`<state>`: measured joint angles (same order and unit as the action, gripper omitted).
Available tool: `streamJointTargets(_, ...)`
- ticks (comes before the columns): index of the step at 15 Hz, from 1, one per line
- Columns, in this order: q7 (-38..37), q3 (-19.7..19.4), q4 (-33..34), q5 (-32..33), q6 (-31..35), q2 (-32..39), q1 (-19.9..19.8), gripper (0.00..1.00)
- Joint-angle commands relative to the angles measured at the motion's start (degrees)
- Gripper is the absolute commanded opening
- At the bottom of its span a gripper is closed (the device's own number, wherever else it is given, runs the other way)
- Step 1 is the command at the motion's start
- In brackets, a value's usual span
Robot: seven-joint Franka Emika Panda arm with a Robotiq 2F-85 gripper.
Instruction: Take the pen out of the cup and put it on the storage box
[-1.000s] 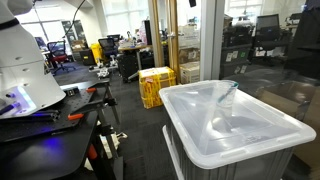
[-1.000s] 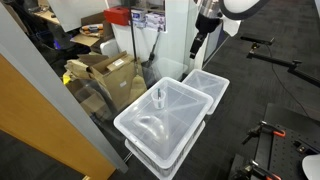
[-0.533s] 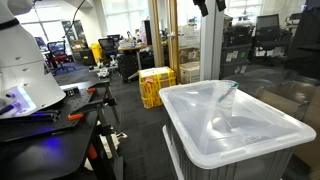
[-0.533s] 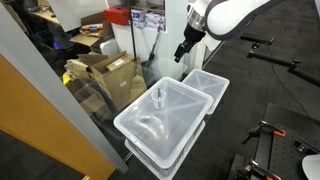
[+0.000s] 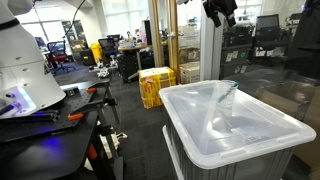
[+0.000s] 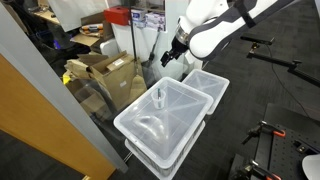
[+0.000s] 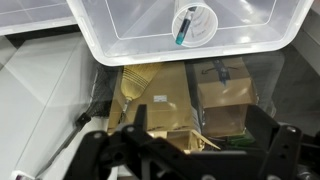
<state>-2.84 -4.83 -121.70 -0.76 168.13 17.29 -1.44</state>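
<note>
The storage box (image 5: 235,125) is a large translucent whitish bin with a recessed lid; it shows in both exterior views (image 6: 165,118) and at the top of the wrist view (image 7: 130,35). The clear cup (image 5: 228,96) stands upright on its lid (image 6: 158,97). In the wrist view the cup (image 7: 194,24) is seen from above, with the dark teal pen (image 7: 183,28) leaning inside it. My gripper (image 6: 171,58) hangs in the air well above and beside the box, apart from the cup. It is open and empty (image 7: 188,150); the whole of it shows in the second exterior view.
A second translucent bin (image 6: 212,85) stands against the storage box. Cardboard boxes (image 6: 108,75) sit beside it behind a glass wall, also below my gripper (image 7: 160,92). A yellow crate (image 5: 156,86) stands on the floor. A workbench with tools (image 5: 50,112) is nearby.
My arm has swung in from the upper edge toward the storage box and come lower, bringing the gripper closer to the cup. Box, cup and pen have not moved.
</note>
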Motion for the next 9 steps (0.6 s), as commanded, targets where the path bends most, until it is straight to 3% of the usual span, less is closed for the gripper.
streamJointTargets(1, -4.90, -1.13, 4.79, 0.23, 3.73, 5.98, 1.82, 1.00)
streamJointTargets(3, -6.34, -1.66, 6.45, 0.04, 4.55, 8.46, 2.76, 1.00)
streamJointTargets(4, -4.92, 0.45, 6.92, -1.45, 4.14, 8.99, 1.29, 1.00)
streamJointTargets(9, -3.92, -0.16, 5.11, -0.50, 3.01, 7.84, 1.23, 1.00)
